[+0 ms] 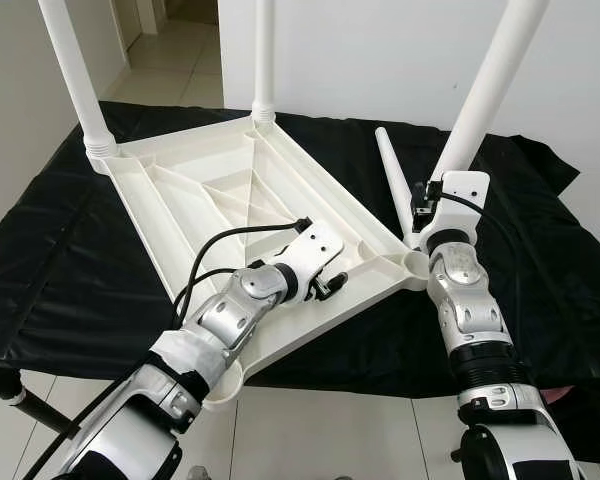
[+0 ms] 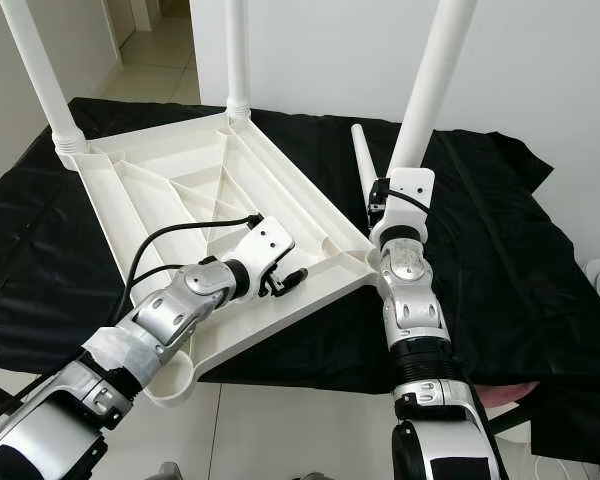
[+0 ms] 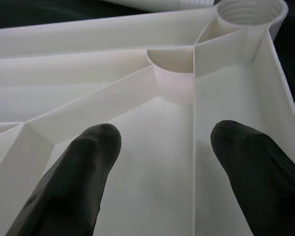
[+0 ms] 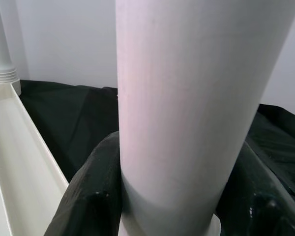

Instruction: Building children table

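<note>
The landmark is the upturned white tabletop (image 1: 250, 215), which lies underside up on a black cloth (image 1: 540, 260) covering the counter; its near corner socket (image 1: 225, 385) overhangs the counter's front edge, above pale floor tiles (image 1: 320, 430).

Nearest the camera, the left arm reaches in over the near edge of the tabletop. The left end effector (image 1: 332, 285) sits over the ribbed underside close to the tabletop's right corner, its two black fingers (image 3: 83, 167) spread apart with nothing between them. In the left wrist view they straddle a thin rib, and an open threaded corner socket (image 3: 248, 12) shows beyond them; whether the fingertips touch the plastic cannot be told.

At the tabletop's right corner the right arm rises upright. The right end effector (image 4: 174, 196) is pinching the slanted leg (image 1: 490, 85), its fingers pressed against either side of the leg's lower end. The leg leans up and away from the tabletop and its top is cut off by the frame; its foot, hidden behind the wrist, cannot be judged seated or not.

Just beyond that corner, a loose leg (image 1: 392, 175) lies on the cloth beside the tabletop's right edge, its lower end hidden behind the right wrist.

At the tabletop's two far corners, a left leg (image 1: 75, 75) and a rear leg (image 1: 264, 60) stand upright in their sockets, both cut off above. Behind them are a white wall and a tiled passage.
</note>
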Controlling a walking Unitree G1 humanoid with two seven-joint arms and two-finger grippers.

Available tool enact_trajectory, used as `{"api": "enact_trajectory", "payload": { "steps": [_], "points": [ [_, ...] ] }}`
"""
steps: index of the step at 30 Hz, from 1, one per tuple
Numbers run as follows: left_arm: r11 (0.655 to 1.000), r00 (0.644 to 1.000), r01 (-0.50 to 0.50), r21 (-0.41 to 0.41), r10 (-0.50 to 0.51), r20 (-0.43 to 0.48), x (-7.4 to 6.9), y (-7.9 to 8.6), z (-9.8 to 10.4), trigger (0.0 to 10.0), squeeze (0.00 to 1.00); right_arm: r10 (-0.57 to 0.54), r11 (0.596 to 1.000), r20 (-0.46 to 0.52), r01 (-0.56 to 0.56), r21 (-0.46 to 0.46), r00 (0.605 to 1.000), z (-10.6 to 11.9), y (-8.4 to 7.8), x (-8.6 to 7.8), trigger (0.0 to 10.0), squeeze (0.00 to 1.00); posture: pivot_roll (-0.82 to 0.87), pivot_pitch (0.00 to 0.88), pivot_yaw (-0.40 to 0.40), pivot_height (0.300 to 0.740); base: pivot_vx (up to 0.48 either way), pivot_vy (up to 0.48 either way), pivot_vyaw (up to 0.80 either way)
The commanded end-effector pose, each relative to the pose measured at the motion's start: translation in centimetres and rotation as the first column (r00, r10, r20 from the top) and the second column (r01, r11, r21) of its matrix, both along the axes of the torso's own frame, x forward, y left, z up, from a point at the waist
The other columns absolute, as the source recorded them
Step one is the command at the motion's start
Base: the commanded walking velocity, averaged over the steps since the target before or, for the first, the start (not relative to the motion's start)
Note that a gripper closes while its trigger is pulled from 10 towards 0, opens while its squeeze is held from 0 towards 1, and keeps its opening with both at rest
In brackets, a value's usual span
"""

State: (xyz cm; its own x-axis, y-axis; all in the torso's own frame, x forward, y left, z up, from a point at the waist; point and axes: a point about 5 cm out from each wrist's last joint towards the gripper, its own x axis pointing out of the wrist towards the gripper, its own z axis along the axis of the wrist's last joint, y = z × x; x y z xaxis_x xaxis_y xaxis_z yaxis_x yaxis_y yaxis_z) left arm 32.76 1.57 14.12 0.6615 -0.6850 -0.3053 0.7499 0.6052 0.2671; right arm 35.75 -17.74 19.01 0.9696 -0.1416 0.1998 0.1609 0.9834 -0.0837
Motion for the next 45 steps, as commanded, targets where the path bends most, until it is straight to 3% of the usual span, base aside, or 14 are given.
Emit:
{"api": "enact_trajectory", "payload": {
  "steps": [1, 11, 17, 18, 20, 21, 22, 30, 33, 36, 38, 45],
  "points": [
    [0.999, 0.999, -0.029, 0.036, 0.03, -0.013, 0.4, 0.3, -0.4, 10.0, 0.0, -0.016, 1.0, 0.008, 0.016, -0.001, 1.0, 0.3, -0.3, -0.1, 10.0, 0.0, 0.02, 0.005, -0.03, 0.74, 0.0, 0.0, 0.0],
    [0.986, 0.99, -0.125, 0.112, 0.131, -0.044, 1.7, 0.8, -1.1, 10.0, 0.0, -0.025, 1.0, 0.008, 0.025, 0.0, 1.0, 0.4, -0.4, -0.1, 10.0, 0.0, 0.02, 0.001, -0.025, 0.74, 0.0, 0.0, 0.0],
    [0.971, 0.991, -0.132, 0.197, 0.136, -0.007, 2.2, 1.1, -1.5, 9.6, 0.0, -0.028, 1.0, 0.006, 0.028, 0.001, 1.0, 0.4, -0.3, -0.1, 10.0, 0.0, 0.02, 0.0, -0.02, 0.74, 0.0, 0.0, 0.0],
    [0.971, 0.992, -0.126, 0.205, 0.128, 0.002, 2.2, 1.1, -1.5, 2.8, 0.0, -0.029, 1.0, 0.005, 0.029, 0.001, 1.0, 0.4, -0.3, -0.1, 10.0, 0.0, 0.02, 0.002, -0.018, 0.74, 0.0, 0.0, 0.0],
    [0.971, 0.992, -0.126, 0.205, 0.128, 0.002, 2.2, 1.1, -1.5, 2.8, 0.0, -0.029, 1.0, 0.005, 0.029, 0.001, 1.0, 0.4, -0.3, -0.1, 10.0, 0.0, 0.02, 0.002, -0.018, 0.74, 0.0, 0.0, 0.0],
    [0.971, 0.992, -0.121, 0.208, 0.122, 0.004, 2.3, 1.1, -1.5, 0.9, 0.0, -0.032, 0.999, 0.005, 0.032, 0.001, 0.999, 0.4, -0.4, -0.1, 10.0, 0.0, 0.02, 0.0, -0.017, 0.74, 0.0, 0.0, 0.0],
    [0.969, 0.995, -0.1, 0.224, 0.099, 0.014, 2.3, 1.1, -1.5, 0.0, 0.0, -0.035, 0.999, 0.004, 0.035, 0.001, 0.999, 0.4, -0.4, -0.1, 10.0, 0.0, 0.02, 0.003, -0.018, 0.74, 0.0, 0.0, 0.0],
    [0.968, 0.999, -0.029, 0.249, 0.024, 0.025, 2.1, 1.3, -1.3, 0.0, 0.0, -0.037, 0.999, 0.002, 0.037, 0.002, 0.999, 0.4, -0.4, -0.1, 10.0, 0.0, 0.03, 0.004, -0.018, 0.74, 0.0, 0.0, 0.0],
    [0.961, 0.996, 0.087, 0.264, -0.093, 0.011, 1.5, 2.1, -1.2, 0.0, 0.0, -0.035, 0.999, -0.003, 0.035, 0.003, 0.999, 0.3, -0.3, -0.1, 10.0, 0.0, 0.03, 0.004, -0.019, 0.74, 0.0, 0.0, 0.0],
    [0.957, 0.992, 0.122, 0.261, -0.129, 0.01, 1.3, 2.4, -1.0, 0.0, 0.0, -0.034, 0.999, -0.005, 0.034, 0.004, 0.999, 0.2, -0.3, -0.1, 10.0, 0.0, 0.03, 0.005, -0.02, 0.74, 0.0, 0.0, 0.0],
    [0.942, 0.974, 0.22, 0.255, -0.224, -0.011, 0.6, 3.4, -0.8, 0.0, 0.0, -0.029, 1.0, -0.013, 0.029, 0.005, 0.999, 0.1, -0.2, -0.1, 10.0, 0.0, 0.03, 0.003, -0.023, 0.74, 0.0, 0.0, 0.0],
    [0.894, 0.935, 0.35, 0.279, -0.352, -0.047, -0.7, 5.2, -0.9, 0.0, 0.0, -0.017, 1.0, -0.025, 0.017, -0.001, 1.0, -0.1, 0.0, 0.0, 10.0, 0.0, 0.03, 0.003, -0.033, 0.74, 0.0, 0.0, 0.0]
  ]
}}
